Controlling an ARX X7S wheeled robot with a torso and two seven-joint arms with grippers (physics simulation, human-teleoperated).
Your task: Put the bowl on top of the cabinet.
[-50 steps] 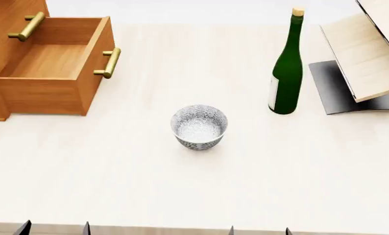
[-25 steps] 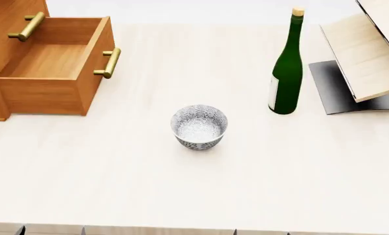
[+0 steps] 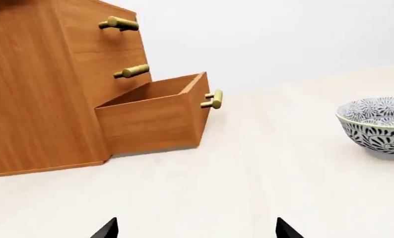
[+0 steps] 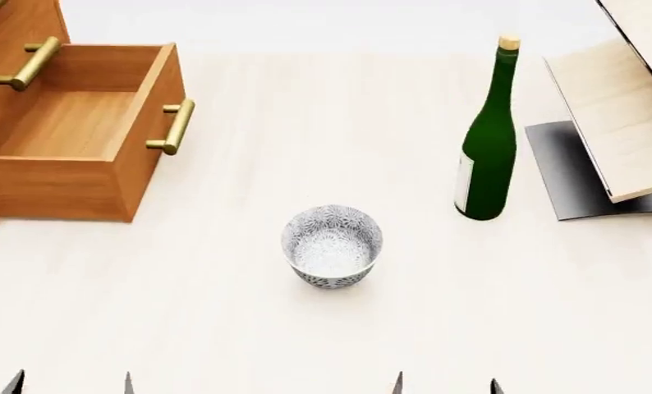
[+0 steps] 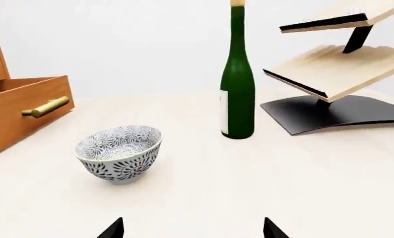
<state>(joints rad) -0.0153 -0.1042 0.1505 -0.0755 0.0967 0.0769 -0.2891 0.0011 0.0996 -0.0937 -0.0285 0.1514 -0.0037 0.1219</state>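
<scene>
On the bench [image 4: 304, 345] the bowl [image 4: 332, 246] sits upright by itself, well away from the cabinet [image 4: 20, 90] with its bottom drawer [image 4: 80, 135] pulled out and left of the bottle [image 4: 489, 139], while both grippers' fingers [image 3: 107, 229] are spread wide, holding nothing.

Lighting as I see it: bright, even, diffuse, no evident source. Shadows: faint, soft beneath bowl [image 4: 332, 246] and bottle [image 4: 487, 139]. Glare: none. Focus: sharp in all three views; no edge distortion.
</scene>
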